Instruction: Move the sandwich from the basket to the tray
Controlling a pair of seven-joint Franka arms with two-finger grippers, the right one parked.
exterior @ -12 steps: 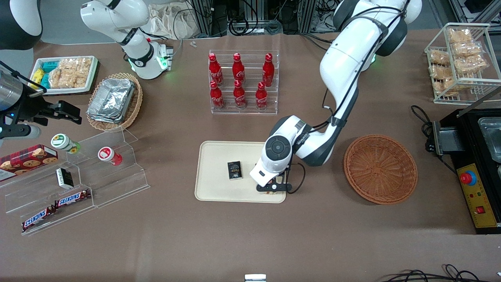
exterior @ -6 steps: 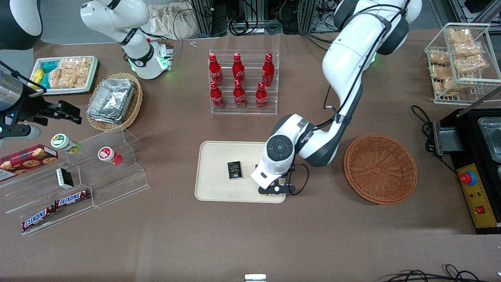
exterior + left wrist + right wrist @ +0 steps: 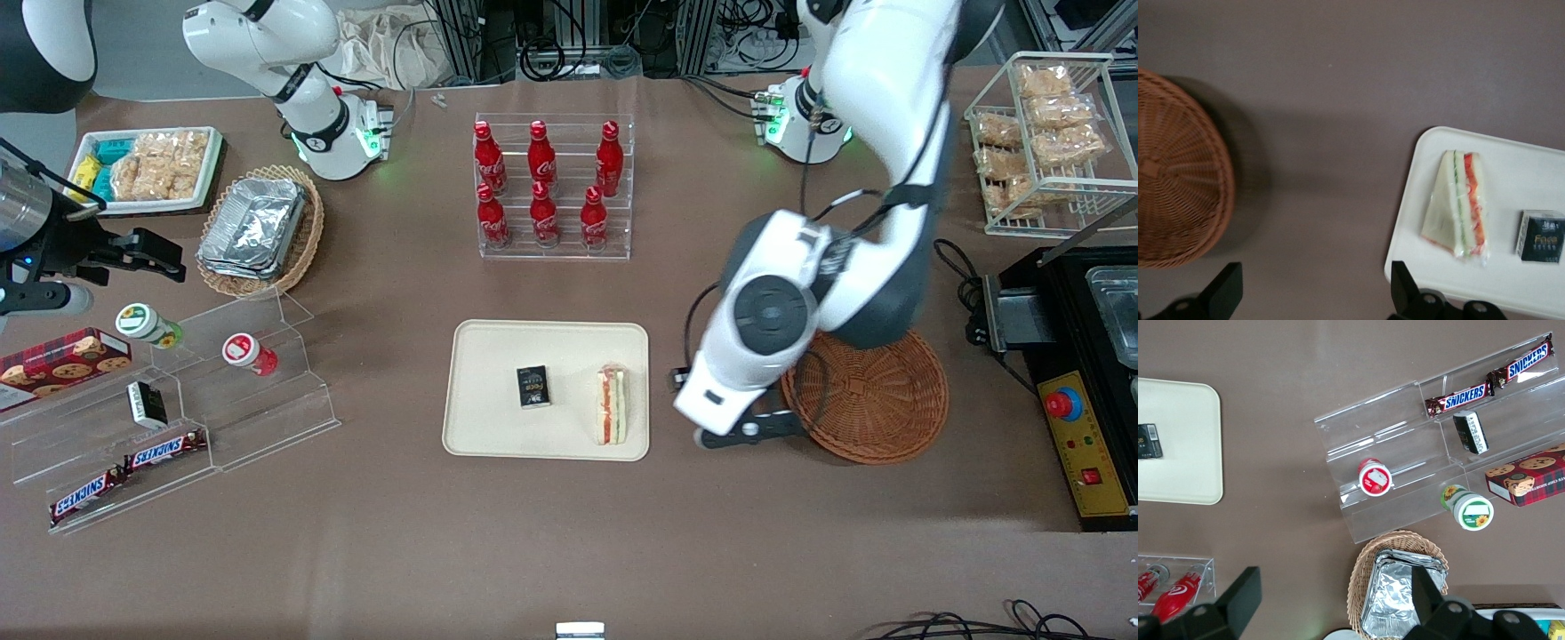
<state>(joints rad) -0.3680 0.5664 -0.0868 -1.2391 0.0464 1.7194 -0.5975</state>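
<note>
The desk point(image 3: 569, 551) carries everything, and the tray point(image 3: 484, 418) serves as the landmark. The working arm point(image 3: 889, 133) reaches down above the desk between the tray and the basket point(image 3: 880, 400). That basket sits well apart from the tray, toward the working arm's end of the desk, and nothing shows inside it in either view.

The sandwich point(image 3: 611, 405) lies flat on the tray, close to the rim that faces the basket, with a small dark box point(image 3: 533, 388) beside it nearer the tray's middle. Its long axis runs along that short rim, toward and away from the front camera, filling edge up.

The hand point(image 3: 1315, 293) hangs over bare desk just off that same rim, released, fingers spread wide and gripping nothing. From the hand the sandwich lies sideways toward the tray, apart from both fingertips point(image 3: 1228, 290).

Judging by this, the placing looks done: the sandwich rests wholly inside the rim, so the remaining move is likely only a retreat away from the tray.
</note>
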